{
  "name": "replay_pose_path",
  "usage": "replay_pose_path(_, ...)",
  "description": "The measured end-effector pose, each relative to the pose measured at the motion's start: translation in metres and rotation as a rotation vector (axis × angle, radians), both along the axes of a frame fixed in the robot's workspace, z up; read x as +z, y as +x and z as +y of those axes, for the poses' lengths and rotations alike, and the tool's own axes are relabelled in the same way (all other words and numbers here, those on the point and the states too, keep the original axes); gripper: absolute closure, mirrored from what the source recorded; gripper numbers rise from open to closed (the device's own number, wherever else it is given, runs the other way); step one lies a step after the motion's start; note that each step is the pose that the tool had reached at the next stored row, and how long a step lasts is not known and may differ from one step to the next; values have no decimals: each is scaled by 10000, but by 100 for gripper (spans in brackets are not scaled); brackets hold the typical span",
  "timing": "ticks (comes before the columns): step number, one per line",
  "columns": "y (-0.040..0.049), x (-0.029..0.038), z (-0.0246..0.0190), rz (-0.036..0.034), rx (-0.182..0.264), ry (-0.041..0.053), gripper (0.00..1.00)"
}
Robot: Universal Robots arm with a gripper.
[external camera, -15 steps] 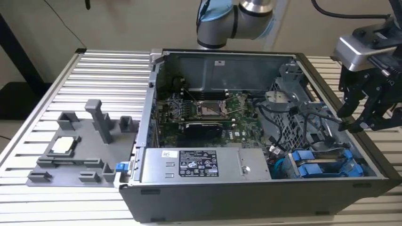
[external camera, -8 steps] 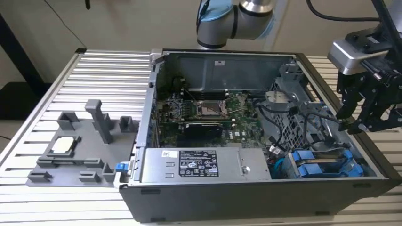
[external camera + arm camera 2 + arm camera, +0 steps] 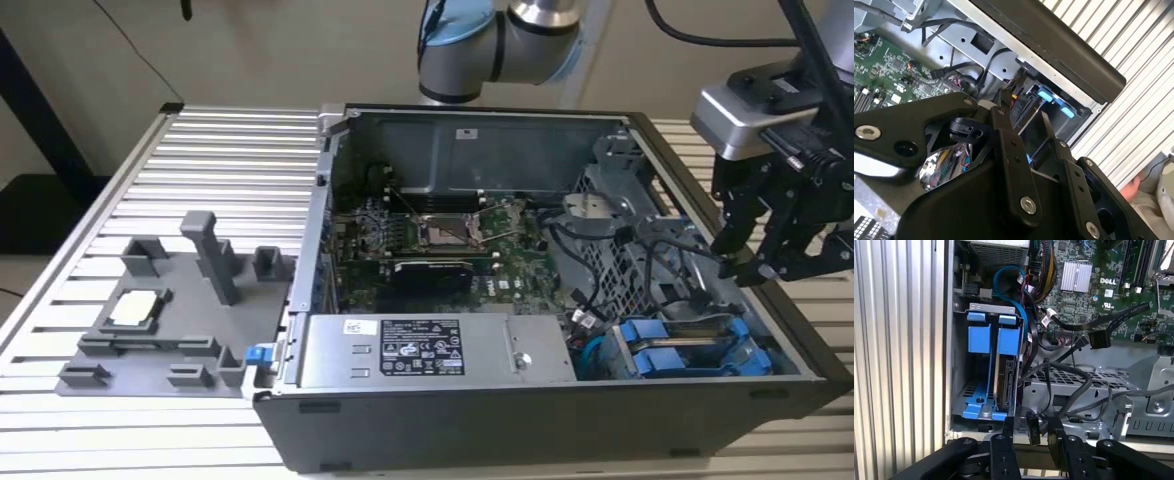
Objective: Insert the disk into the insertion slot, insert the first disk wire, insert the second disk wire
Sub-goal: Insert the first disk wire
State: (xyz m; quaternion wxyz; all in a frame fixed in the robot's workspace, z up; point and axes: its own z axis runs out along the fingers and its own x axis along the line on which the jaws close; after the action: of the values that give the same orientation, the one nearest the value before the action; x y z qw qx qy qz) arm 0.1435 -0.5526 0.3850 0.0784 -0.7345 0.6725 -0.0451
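Slatted aluminium table (image 3: 214,140) carries a dark open desktop computer case (image 3: 534,410), side panel off. The grey-and-blue robot arm (image 3: 501,45) stands behind the case.

On the exterior view's left, a flat grey fixture tray (image 3: 187,310) with upright posts lies on the table just beside the case.

Inside the case:
- boxy silver power supply (image 3: 347,360) along the near wall
- green motherboard (image 3: 507,235) behind it
- perforated grey cage (image 3: 1074,377) toward the exterior view's right
- grey sheet-metal drive cage (image 3: 956,340) in the near corner on that side

The silver-grey disk in a bright blue carrier (image 3: 1005,380) stands in the insertion slot (image 3: 1014,320) of that cage. It is just beside a second blue carrier (image 3: 979,340), which looks empty.

The black gripper (image 3: 1031,422) hangs over the case edge near the drive cage. Its fingers (image 3: 1009,432) are parted to a moderate gap. A small black plug (image 3: 1033,436) on a black wire shows in that gap, with daylight on both sides. I can't tell whether it lies between the fingers or behind them.

Clutter around the bay:
- black cables (image 3: 1079,390) draped across the perforated cage
- a flat black cable ending in a wide black connector (image 3: 1099,340), loose over the motherboard edge
- a thin blue cable loop (image 3: 1004,275) arching just above the cage top
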Motion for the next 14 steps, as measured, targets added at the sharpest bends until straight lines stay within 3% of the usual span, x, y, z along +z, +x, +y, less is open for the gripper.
replay_pose_path(6,0,0,0,0,0,-7,61)
replay_pose_path(8,0,0,0,0,0,-10,74)
replay_pose_path(10,0,0,0,0,-1,-13,80)
replay_pose_path(14,0,0,0,0,0,-19,81)
